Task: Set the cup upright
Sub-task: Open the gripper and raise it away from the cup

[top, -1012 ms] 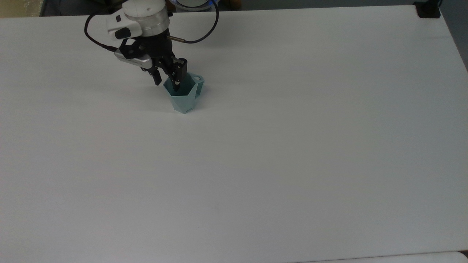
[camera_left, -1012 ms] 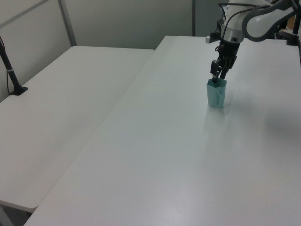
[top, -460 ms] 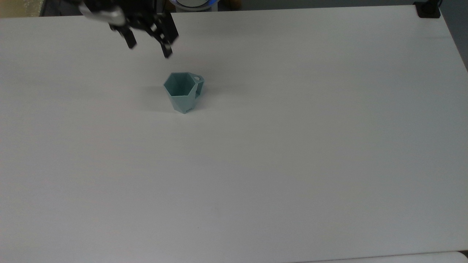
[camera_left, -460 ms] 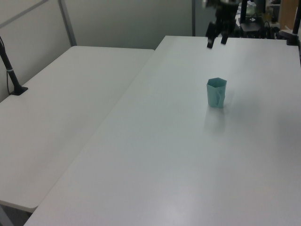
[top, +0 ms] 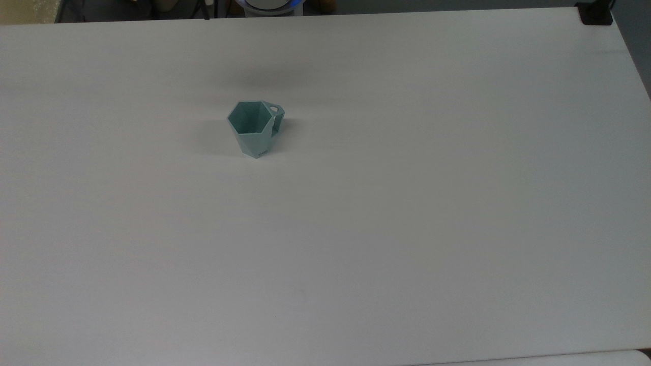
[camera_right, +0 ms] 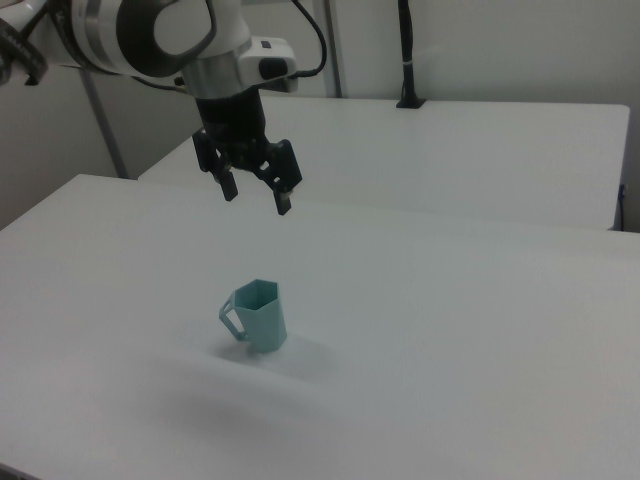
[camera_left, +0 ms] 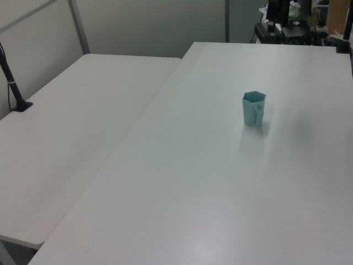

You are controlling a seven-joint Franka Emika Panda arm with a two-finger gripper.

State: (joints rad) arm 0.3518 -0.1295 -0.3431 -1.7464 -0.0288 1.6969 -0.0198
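Right view shows the cup (camera_right: 260,314) standing upright on the white counter (camera_right: 450,340), mouth up, handle toward the right view's left; above and behind it the gripper (camera_right: 256,195) hangs well clear, its jaws spread apart and grasping nothing

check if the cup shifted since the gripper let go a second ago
No. The cup stands upright at the same spot on the table; top view's far edge gap unchanged.
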